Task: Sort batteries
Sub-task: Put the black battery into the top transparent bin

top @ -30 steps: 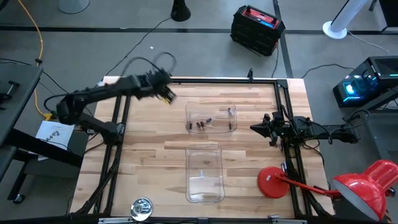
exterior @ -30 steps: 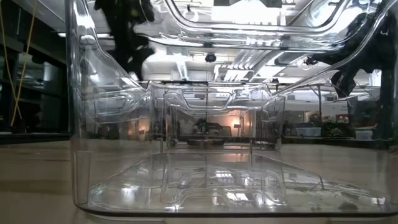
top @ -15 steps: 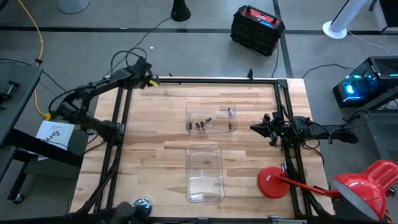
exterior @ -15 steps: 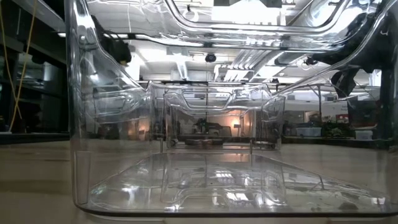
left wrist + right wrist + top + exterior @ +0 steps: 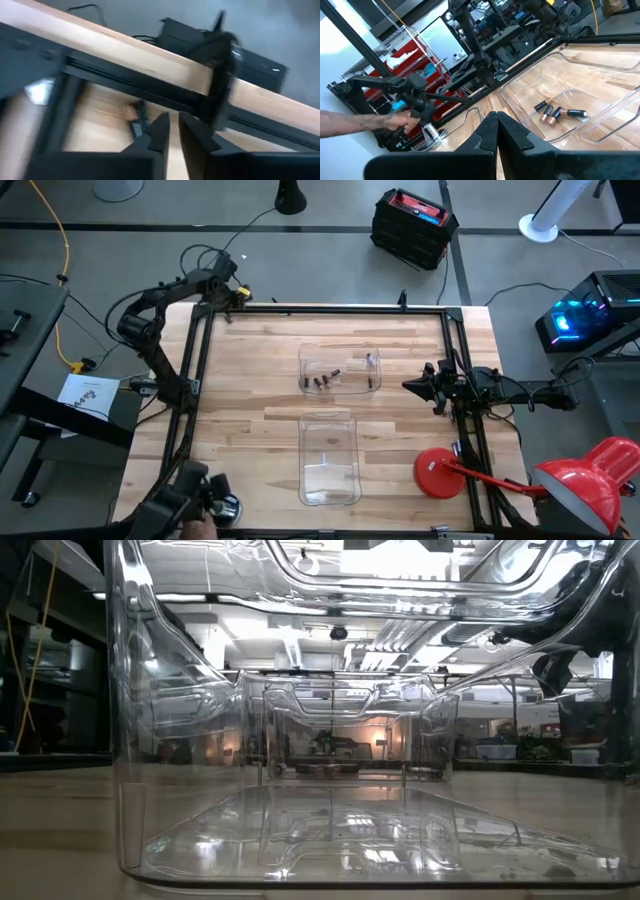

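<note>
Several small batteries lie on the floor of the far clear container; the right wrist view shows them too. A second clear container stands nearer, and in the low view its wall fills the picture. My left gripper hangs over the table's far left corner, over the black frame rail. Its fingers are drawn almost together and hold nothing. My right gripper waits shut at the table's right edge, pointing toward the far container.
A round shiny metal disc lies at the near left corner, where a person's hand reaches in with something dark. A red lamp stands at the near right. Black frame rails run along the table's edges.
My left gripper has pulled back from beside the far container toward the table's far left corner, the arm folding up behind it. A person's hand with a dark thing has come in at the near left corner, next to the metal disc.
</note>
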Controlling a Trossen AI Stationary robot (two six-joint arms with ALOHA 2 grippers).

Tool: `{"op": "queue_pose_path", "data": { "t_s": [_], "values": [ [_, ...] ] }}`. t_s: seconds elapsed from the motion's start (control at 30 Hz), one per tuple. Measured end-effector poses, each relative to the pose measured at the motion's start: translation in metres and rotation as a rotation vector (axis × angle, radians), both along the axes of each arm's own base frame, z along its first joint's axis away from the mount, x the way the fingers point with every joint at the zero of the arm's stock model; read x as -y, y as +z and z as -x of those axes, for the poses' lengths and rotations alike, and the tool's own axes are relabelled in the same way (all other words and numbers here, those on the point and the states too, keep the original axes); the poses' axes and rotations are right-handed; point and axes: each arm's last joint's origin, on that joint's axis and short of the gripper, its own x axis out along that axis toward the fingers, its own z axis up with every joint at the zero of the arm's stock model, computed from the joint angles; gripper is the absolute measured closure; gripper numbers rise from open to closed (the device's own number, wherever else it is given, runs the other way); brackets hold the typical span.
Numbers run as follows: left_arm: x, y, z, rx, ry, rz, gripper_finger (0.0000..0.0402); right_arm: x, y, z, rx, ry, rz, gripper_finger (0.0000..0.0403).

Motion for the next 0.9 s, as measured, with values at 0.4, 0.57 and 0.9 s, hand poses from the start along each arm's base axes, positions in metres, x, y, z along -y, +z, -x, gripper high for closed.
{"op": "queue_pose_path", "data": {
  "t_s": [0.4,0.57,0.9],
  "values": [
    [0.004,0.004,0.013,-0.017,0.01,0.105,0.0401,0.0,0.0,0.0,0.0,0.0,0.0,0.0402],
    [0.005,0.001,0.003,-0.113,-0.026,0.075,0.0401,0.0,0.0,0.0,0.0,0.0,0.0,0.0402],
    [-0.006,-0.046,0.002,-0.195,0.021,0.179,0.0401,0.0,0.0,0.0,0.0,0.0,0.0,0.0402]
  ]
}}
